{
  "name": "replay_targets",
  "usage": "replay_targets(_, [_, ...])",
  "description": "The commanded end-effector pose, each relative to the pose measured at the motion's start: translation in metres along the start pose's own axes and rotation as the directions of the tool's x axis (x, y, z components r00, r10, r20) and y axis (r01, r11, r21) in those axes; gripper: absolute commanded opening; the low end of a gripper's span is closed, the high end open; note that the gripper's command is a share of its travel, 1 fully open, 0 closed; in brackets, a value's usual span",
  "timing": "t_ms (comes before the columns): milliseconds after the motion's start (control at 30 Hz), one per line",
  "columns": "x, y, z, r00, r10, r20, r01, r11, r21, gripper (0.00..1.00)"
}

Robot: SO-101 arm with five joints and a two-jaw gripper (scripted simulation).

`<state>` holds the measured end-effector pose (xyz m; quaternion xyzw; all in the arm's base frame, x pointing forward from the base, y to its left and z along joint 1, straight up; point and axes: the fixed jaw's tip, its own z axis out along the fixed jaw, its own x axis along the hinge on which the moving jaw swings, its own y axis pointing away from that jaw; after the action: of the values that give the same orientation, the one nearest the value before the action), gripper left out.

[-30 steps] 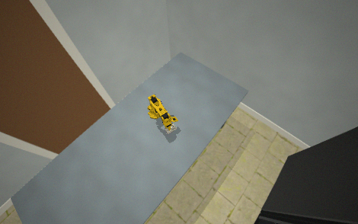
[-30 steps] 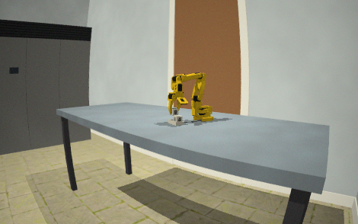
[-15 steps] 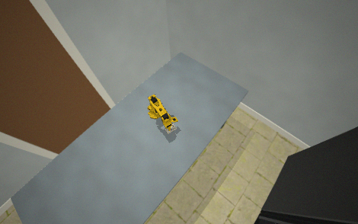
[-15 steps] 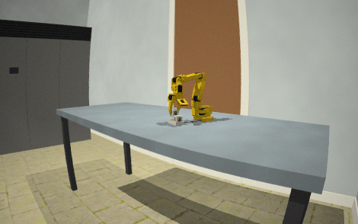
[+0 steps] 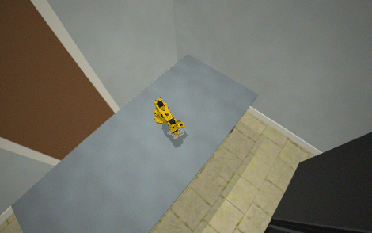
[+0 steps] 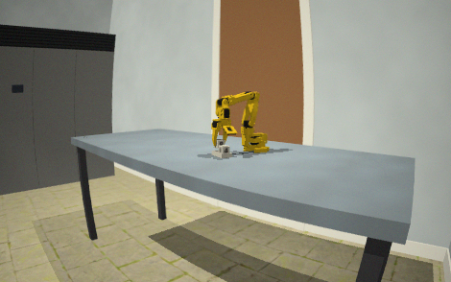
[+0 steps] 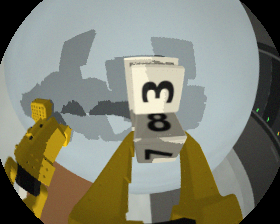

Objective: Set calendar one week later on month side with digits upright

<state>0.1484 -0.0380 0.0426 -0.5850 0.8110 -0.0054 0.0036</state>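
Note:
My gripper (image 7: 158,134) (image 6: 221,142) is shut on one pale cube (image 7: 159,121) (image 6: 221,143). In the wrist view this cube shows a shaded 8 and a 7, both turned sideways. In the exterior view it is held a little higher than the other cube (image 7: 157,102) (image 6: 225,150), close behind it. The other cube shows a bright 3, sideways, in the wrist view and what looks like a 4 in the exterior view. It sits in the pale tray (image 6: 215,153) on the table. The tray's floor, the month's name and the held cube's underside are hidden.
The blue-grey table (image 5: 118,166) (image 6: 311,177) carries the yellow arm (image 5: 165,111) (image 6: 250,115), whose base stands behind the tray. Shadows of the arm fall around the tray. The table's edge shows beyond the tray in the top view.

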Motion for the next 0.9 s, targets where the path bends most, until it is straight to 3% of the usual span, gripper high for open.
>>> replay_targets(0, [0.001,-0.003,-0.001,1.000,0.013,0.003,-0.013,1.000,0.019,0.00])
replay_targets(867, [0.001,-0.003,0.010,1.000,0.014,0.003,-0.015,1.000,0.019,0.00])
